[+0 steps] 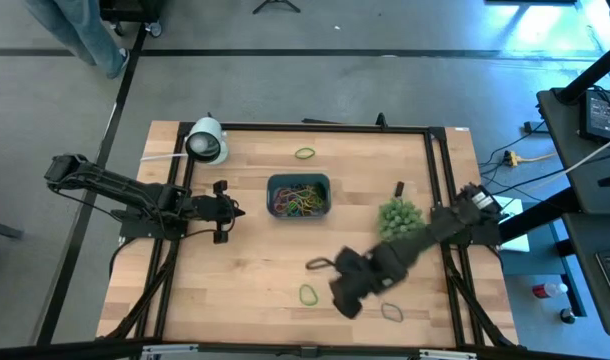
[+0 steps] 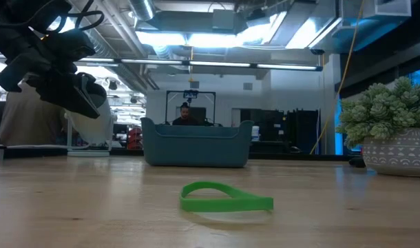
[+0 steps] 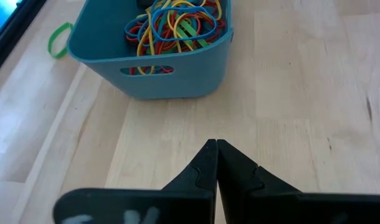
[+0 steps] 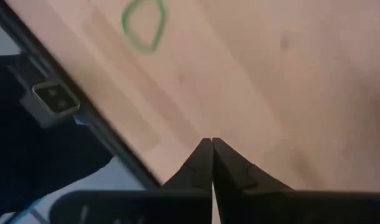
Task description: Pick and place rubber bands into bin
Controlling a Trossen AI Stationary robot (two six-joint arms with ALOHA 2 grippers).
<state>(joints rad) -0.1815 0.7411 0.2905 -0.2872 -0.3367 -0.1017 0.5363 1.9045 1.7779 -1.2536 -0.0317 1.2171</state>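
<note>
The teal bin (image 1: 299, 195) (image 3: 154, 68) (image 2: 196, 143) stands mid-table, holding a tangle of red, yellow, blue and green rubber bands (image 3: 172, 25). Loose bands lie flat on the wood: a green one (image 1: 304, 153) (image 3: 59, 38) beyond the bin, a green one (image 1: 308, 294) (image 2: 225, 197) (image 4: 143, 25) near the front edge, and a greyish one (image 1: 390, 311) to its right. My left gripper (image 1: 235, 208) (image 3: 215, 146) (image 2: 62, 76) hovers shut, left of the bin. My right gripper (image 1: 337, 296) (image 4: 210, 143) hangs shut and empty above the table, just right of the near green band.
A white dome-shaped object (image 1: 206, 141) sits at the far left corner. A spiky green plant in a pot (image 1: 399, 216) (image 2: 392, 131) stands right of the bin, with a small black block (image 1: 398, 188) behind it. A dark loop (image 1: 318, 264) shows beside my right gripper. A black rail (image 4: 53, 99) borders the table.
</note>
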